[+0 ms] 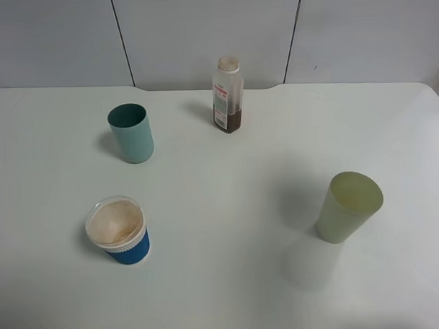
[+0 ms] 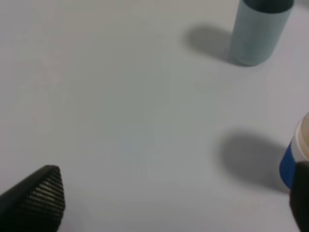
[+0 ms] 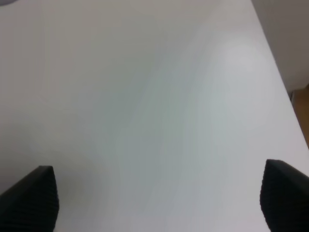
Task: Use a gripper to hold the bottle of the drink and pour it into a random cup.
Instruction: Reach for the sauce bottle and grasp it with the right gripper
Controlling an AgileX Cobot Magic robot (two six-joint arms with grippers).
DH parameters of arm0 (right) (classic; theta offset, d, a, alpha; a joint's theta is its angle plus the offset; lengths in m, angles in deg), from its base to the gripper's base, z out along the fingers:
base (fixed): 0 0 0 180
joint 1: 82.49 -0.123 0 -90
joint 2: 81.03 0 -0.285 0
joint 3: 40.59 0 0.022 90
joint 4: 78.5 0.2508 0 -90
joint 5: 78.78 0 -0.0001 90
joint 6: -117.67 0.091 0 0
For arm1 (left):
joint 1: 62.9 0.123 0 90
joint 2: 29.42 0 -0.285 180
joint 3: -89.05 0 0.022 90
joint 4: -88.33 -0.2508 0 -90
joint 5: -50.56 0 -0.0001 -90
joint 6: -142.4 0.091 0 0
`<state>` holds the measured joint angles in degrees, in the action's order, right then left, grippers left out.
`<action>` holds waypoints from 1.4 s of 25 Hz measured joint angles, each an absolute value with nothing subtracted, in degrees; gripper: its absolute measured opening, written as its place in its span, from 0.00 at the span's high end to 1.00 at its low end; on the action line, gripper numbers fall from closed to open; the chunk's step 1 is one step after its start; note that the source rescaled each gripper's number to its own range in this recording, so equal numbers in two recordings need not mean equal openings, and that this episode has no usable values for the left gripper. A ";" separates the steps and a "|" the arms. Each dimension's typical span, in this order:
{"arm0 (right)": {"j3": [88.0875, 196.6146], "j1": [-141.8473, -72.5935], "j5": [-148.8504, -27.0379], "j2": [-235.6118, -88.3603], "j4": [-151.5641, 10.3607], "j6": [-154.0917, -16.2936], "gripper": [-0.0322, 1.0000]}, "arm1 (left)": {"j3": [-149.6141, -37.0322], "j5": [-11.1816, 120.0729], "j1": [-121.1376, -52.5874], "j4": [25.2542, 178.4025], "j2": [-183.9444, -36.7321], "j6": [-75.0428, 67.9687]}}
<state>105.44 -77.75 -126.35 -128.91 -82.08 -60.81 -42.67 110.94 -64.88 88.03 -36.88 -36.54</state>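
1. The bottle [image 1: 228, 95] is standing upright near the far edge of the bench [image 1: 229, 229], cap on, with brown liquid sitting in its lower part. Nothing is touching it.
2. The blue cup [image 1: 119, 233] is standing upright at the near left, well apart from the bottle, showing a brown-stained inside.
3. The left end effector [image 2: 174, 195] is hovering over the bench with its fingers [image 2: 36, 198] spread wide and only bare surface lying between them. The blue cup [image 2: 293, 157] is showing just beside one fingertip; I cannot tell whether they are touching.
4. The right end effector [image 3: 157, 198] is also hanging wide open, its fingers [image 3: 29, 200] pointing down over a bare stretch of bench [image 3: 154, 96].
5. A teal cup [image 1: 131, 133] is standing between the blue cup and the bottle, left of the bottle, and is also appearing in the left wrist view [image 2: 258, 31].
6. A yellow-green cup [image 1: 347, 207] is standing at the near right, well apart from everything else.
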 joint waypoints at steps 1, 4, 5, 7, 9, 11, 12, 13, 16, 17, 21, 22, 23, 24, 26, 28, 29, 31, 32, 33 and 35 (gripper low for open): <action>105.44 -77.75 -125.24 -130.55 -82.08 -61.01 0.17 | -42.67 110.94 -64.88 88.03 -36.88 -36.54; 105.50 -77.75 -121.72 -135.01 -82.08 -61.19 0.17 | -42.67 110.94 -64.88 88.03 -36.88 -36.54; 105.50 -77.75 -120.68 -136.64 -82.08 -61.19 0.17 | -42.67 110.94 -64.88 88.03 -36.88 -36.54; 105.50 -77.75 -118.93 -139.54 -82.08 -61.21 0.17 | -42.67 110.94 -64.88 88.03 -36.88 -36.54; 105.50 -77.75 -117.72 -142.57 -82.08 -61.26 0.17 | -42.67 110.94 -64.88 88.03 -36.88 -36.54; 105.50 -77.75 -116.56 -145.13 -82.08 -61.46 0.17 | -42.67 110.94 -64.88 88.03 -36.88 -36.54; 105.50 -77.75 -116.07 -146.39 -82.08 -61.80 0.17 | -42.67 110.94 -64.88 88.03 -36.88 -36.54; 105.50 -78.10 -115.60 -147.56 -82.08 -62.33 0.17 | -42.67 110.94 -64.88 88.03 -36.88 -36.54; 105.50 -80.88 -113.37 -150.31 -82.71 -62.90 0.17 | -42.67 110.94 -64.88 88.03 -36.88 -36.54; 105.54 -81.91 -112.43 -151.06 -82.75 -62.97 0.17 | -42.67 110.94 -64.88 88.03 -36.88 -36.54; 105.54 -86.22 -108.19 -155.03 -82.87 -62.91 0.17 | -42.67 110.94 -64.88 88.03 -36.88 -36.54; 105.54 -87.19 -107.00 -156.20 -82.87 -62.91 0.17 | -42.67 110.94 -64.88 88.03 -36.88 -36.54; 105.54 -88.11 -106.03 -157.41 -82.91 -62.86 0.17 | -42.67 110.94 -64.88 88.03 -36.88 -36.54; 105.54 -88.84 -105.05 -158.50 -82.91 -62.75 0.17 | -42.67 110.94 -64.88 88.33 -36.88 -36.54; 105.54 -90.56 -102.99 -161.24 -82.91 -62.33 0.17 | -42.67 110.94 -64.88 88.03 -36.88 -36.54; 105.54 -92.10 -101.10 -163.82 -82.91 -62.33 0.17 | -42.67 110.94 -64.88 88.03 -36.88 -36.54; 105.54 -92.99 -100.00 -165.18 -82.91 -62.33 0.17 | -42.67 110.94 -64.88 88.03 -36.88 -36.54; 105.54 -94.54 -98.04 -167.60 -82.85 -62.33 0.17 | -42.67 110.94 -64.88 88.03 -36.88 -36.54; 105.54 -95.22 -96.83 -168.49 -82.85 -62.33 0.17 | -42.67 110.94 -64.88 88.03 -36.88 -36.54; 105.54 -95.77 -95.66 -169.43 -82.85 -62.33 0.17 | -42.67 110.94 -64.88 88.03 -36.88 -36.54; 105.54 -96.62 -93.43 -170.83 -82.81 -62.33 0.17 | -42.67 110.94 -64.88 88.03 -36.88 -36.54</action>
